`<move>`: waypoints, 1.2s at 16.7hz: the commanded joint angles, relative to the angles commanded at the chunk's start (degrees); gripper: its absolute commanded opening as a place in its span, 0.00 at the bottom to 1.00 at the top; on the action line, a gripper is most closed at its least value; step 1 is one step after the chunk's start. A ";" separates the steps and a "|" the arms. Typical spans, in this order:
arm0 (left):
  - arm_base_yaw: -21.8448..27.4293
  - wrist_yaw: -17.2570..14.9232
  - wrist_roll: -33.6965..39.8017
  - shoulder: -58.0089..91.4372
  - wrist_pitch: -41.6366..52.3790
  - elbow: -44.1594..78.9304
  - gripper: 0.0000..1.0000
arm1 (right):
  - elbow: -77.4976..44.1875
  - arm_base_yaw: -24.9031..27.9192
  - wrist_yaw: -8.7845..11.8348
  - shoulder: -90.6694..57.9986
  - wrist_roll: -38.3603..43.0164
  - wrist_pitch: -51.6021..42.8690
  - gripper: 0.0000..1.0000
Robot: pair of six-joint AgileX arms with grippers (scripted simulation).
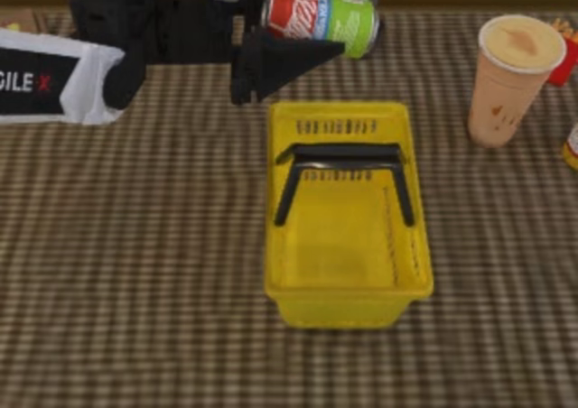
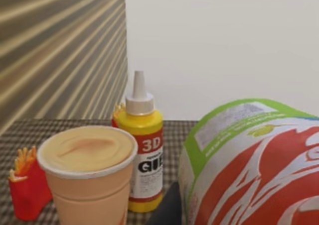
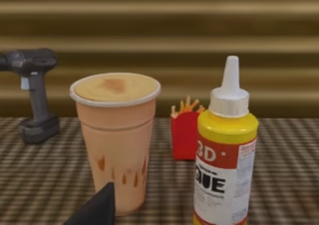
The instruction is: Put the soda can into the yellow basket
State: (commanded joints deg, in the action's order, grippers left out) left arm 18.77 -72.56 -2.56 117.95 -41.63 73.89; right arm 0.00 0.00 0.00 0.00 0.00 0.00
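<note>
Clearly left gripper fingers pinch the soda can sideways, beyond the yellow basket

Place: we read a rendered tabletop test scene, not a real room | worktop in brown checked weave | plain pale wall and ribbed tan panel behind | mixed props: tan open cup, yellow glue bottle, grey power drill

Soda can close up, tan cup, glue bottle beyond.
</note>
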 joint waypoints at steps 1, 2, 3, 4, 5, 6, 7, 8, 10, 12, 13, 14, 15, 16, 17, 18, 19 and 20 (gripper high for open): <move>0.00 0.00 0.00 0.00 0.00 0.00 0.00 | 0.00 0.00 0.00 0.00 0.00 0.00 1.00; -0.33 0.10 -0.14 0.24 0.10 0.20 0.00 | 0.00 0.00 0.00 0.00 0.00 0.00 1.00; -0.31 0.06 -0.13 0.42 -0.08 0.16 0.00 | 0.00 0.00 0.00 0.00 0.00 0.00 1.00; -0.30 -0.06 -0.12 1.14 -0.84 -0.02 0.00 | 0.00 0.00 0.00 0.00 0.00 0.00 1.00; -0.36 -0.14 -0.09 2.31 -2.22 -0.33 0.00 | 0.00 0.00 0.00 0.00 0.00 0.00 1.00; -0.48 -0.18 -0.06 3.78 -4.13 -0.75 0.00 | 0.00 0.00 0.00 0.00 0.00 0.00 1.00; -0.66 -0.18 -0.03 5.45 -6.52 -1.26 0.00 | 0.00 0.00 0.00 0.00 0.00 0.00 1.00; -0.85 -0.16 0.01 7.21 -9.20 -1.83 0.00 | 0.00 0.00 0.00 0.00 0.00 0.00 1.00; -1.17 -0.16 0.11 10.69 -14.49 -3.05 0.00 | 0.00 0.00 0.00 0.00 0.00 0.00 1.00; -1.41 -0.13 0.21 13.34 -17.95 -4.09 0.00 | 0.00 0.00 0.00 0.00 0.00 0.00 1.00; -1.47 -0.11 0.24 14.06 -18.76 -4.41 0.00 | 0.00 0.00 0.00 0.00 0.00 0.00 1.00; -1.49 -0.10 0.25 14.25 -18.97 -4.50 0.00 | 0.00 0.00 0.00 0.00 0.00 0.00 1.00; -1.49 -0.10 0.25 14.25 -18.97 -4.50 0.00 | 0.00 0.00 0.00 0.00 0.00 0.00 1.00; -1.49 -0.10 0.25 14.25 -18.97 -4.50 0.00 | 0.00 0.00 0.00 0.00 0.00 0.00 1.00; -1.49 -0.10 0.25 14.25 -18.97 -4.50 0.00 | 0.00 0.00 0.00 0.00 0.00 0.00 1.00; -1.49 -0.10 0.25 14.25 -18.97 -4.50 0.08 | 0.00 0.00 0.00 0.00 0.00 0.00 1.00; -1.49 -0.10 0.25 14.25 -18.97 -4.50 0.15 | 0.00 0.00 0.00 0.00 0.00 0.00 1.00; -1.49 -0.10 0.25 14.25 -18.97 -4.50 0.23 | 0.00 0.00 0.00 0.00 0.00 0.00 1.00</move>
State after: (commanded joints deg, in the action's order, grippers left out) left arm 17.28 -72.66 -2.31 132.20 -60.60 69.39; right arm 0.00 0.00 0.00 0.00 0.00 0.00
